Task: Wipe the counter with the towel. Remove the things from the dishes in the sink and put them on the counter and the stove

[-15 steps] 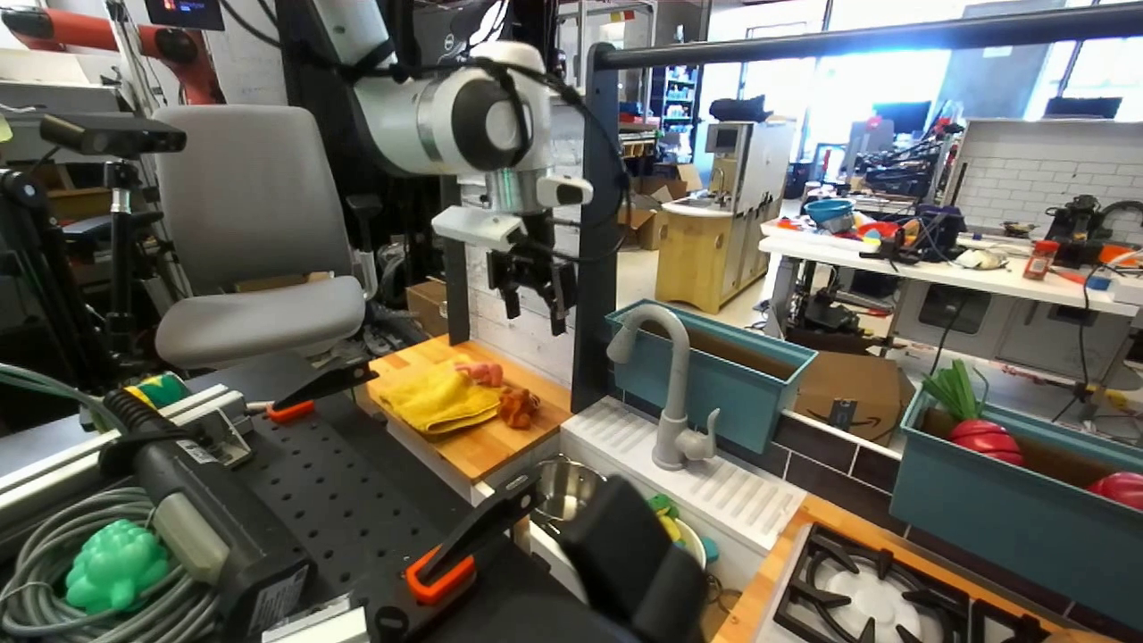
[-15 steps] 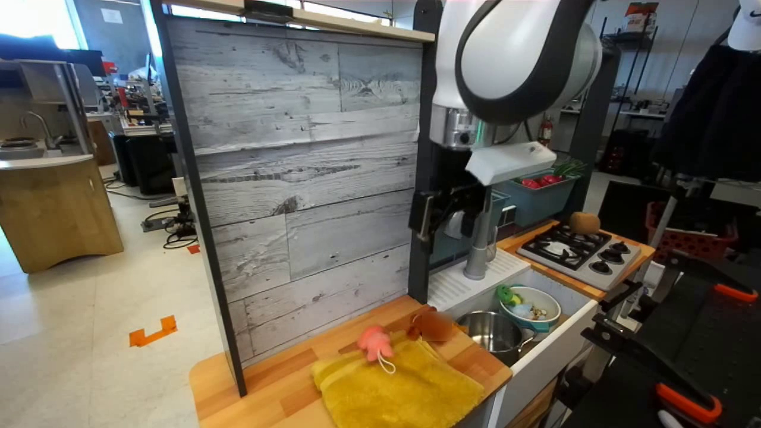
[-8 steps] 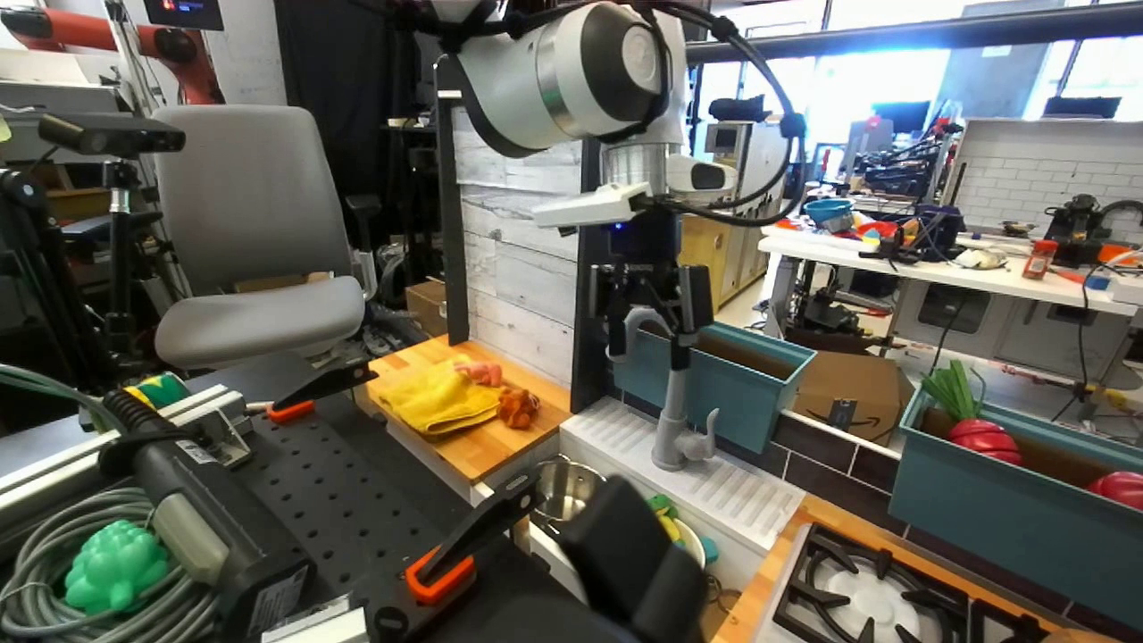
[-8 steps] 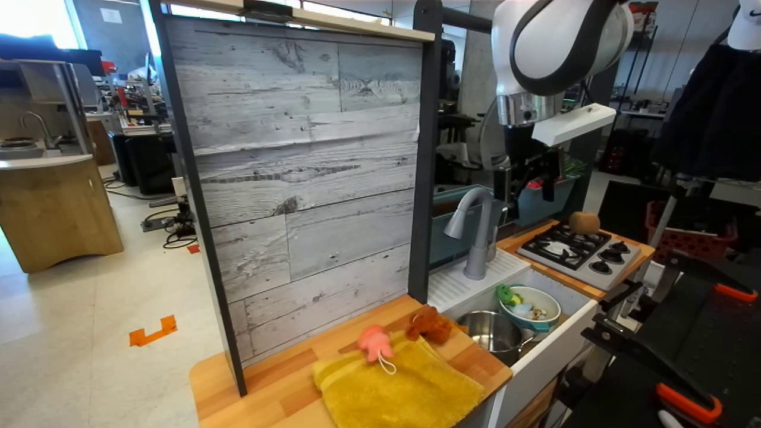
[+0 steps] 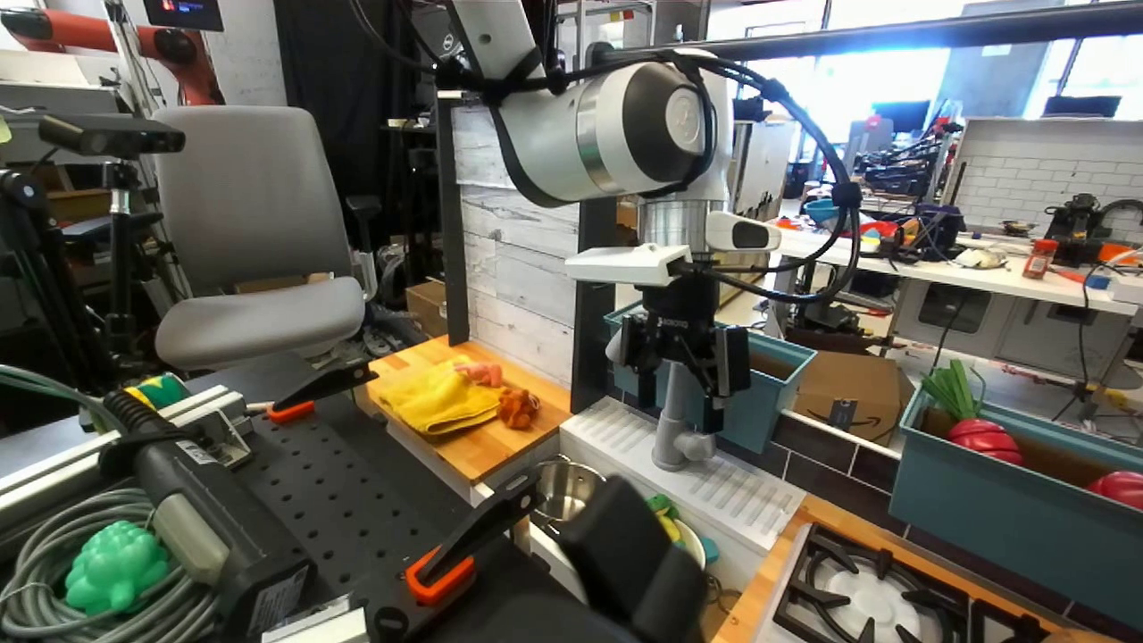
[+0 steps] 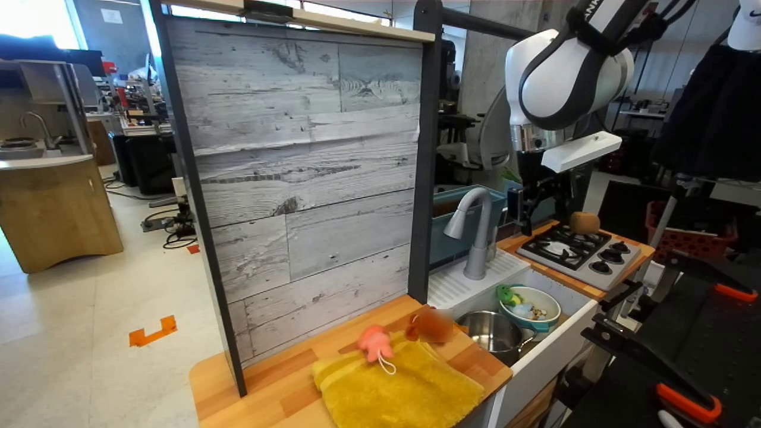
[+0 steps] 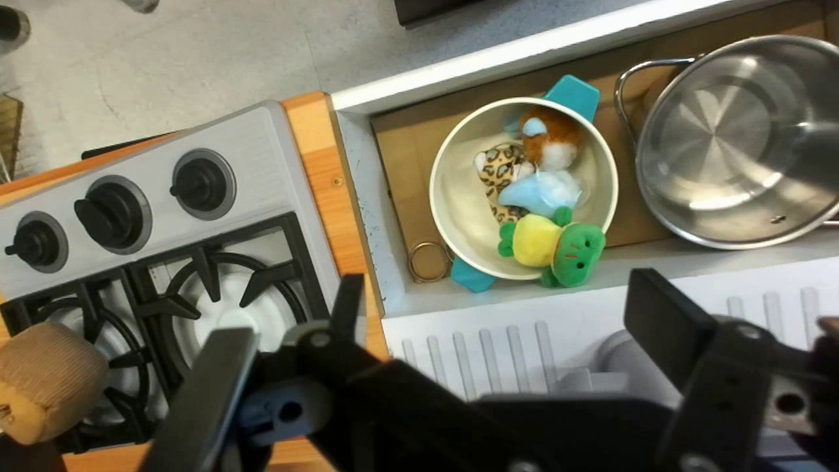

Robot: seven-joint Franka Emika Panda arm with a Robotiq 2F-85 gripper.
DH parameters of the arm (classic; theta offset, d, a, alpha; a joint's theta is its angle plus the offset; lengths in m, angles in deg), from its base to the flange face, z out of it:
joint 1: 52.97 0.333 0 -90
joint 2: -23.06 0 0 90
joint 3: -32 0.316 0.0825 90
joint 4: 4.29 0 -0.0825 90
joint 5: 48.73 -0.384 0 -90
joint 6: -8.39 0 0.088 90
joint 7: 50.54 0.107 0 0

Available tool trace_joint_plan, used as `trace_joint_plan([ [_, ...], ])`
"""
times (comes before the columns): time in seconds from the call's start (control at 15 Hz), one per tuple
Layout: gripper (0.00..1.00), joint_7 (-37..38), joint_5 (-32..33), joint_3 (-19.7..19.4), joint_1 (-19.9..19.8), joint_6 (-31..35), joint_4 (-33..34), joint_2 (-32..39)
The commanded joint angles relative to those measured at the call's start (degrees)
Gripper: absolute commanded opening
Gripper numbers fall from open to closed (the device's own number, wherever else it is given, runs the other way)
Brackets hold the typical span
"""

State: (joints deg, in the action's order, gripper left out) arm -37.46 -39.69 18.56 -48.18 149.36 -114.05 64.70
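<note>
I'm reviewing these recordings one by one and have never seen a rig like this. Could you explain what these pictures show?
The machine is a single robot arm ending in a two-fingered gripper. Two views come from cameras standing outside the robot; the wrist view comes from a camera on the arm, looking down, with the gripper's black fingers in the lower part.

The yellow towel lies on the wooden counter, with a pink toy and a reddish-brown toy at its edge. In the sink stand a steel pot and a white bowl with teal handles; the bowl holds soft toys. A brown, rounded thing sits on the stove; I cannot tell what it is. The gripper is open and holds nothing.
</note>
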Motion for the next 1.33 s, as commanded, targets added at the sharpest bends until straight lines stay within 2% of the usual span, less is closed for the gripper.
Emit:
trace_joint_plan([
  [0.0, 1.00, 0.5, 0.4, 1.0, -1.0, -0.6, 0.9, 0.4],
  [0.27, 1.00, 1.0, -0.1, 0.8, -2.3, 2.9, 2.0, 4.9],
  [0.73, 0.98, 1.9, -0.4, -0.9, -2.4, 9.2, 6.1, 15.7],
  [0.87, 0.73, 1.6, -1.2, -0.6, -3.0, 9.4, 8.0, 18.3],
  [0.93, 0.72, 1.5, -1.5, -0.3, -3.3, 10.1, 8.9, 19.5],
  [1.13, 0.49, 1.2, -2.4, 0.3, -3.6, 11.3, 11.2, 22.3],
  [1.2, 0.52, 0.8, -2.7, 0.7, -3.6, 11.8, 11.2, 22.6],
  [1.27, 0.63, 0.7, -2.9, 0.9, -3.4, 12.7, 11.1, 23.0],
])
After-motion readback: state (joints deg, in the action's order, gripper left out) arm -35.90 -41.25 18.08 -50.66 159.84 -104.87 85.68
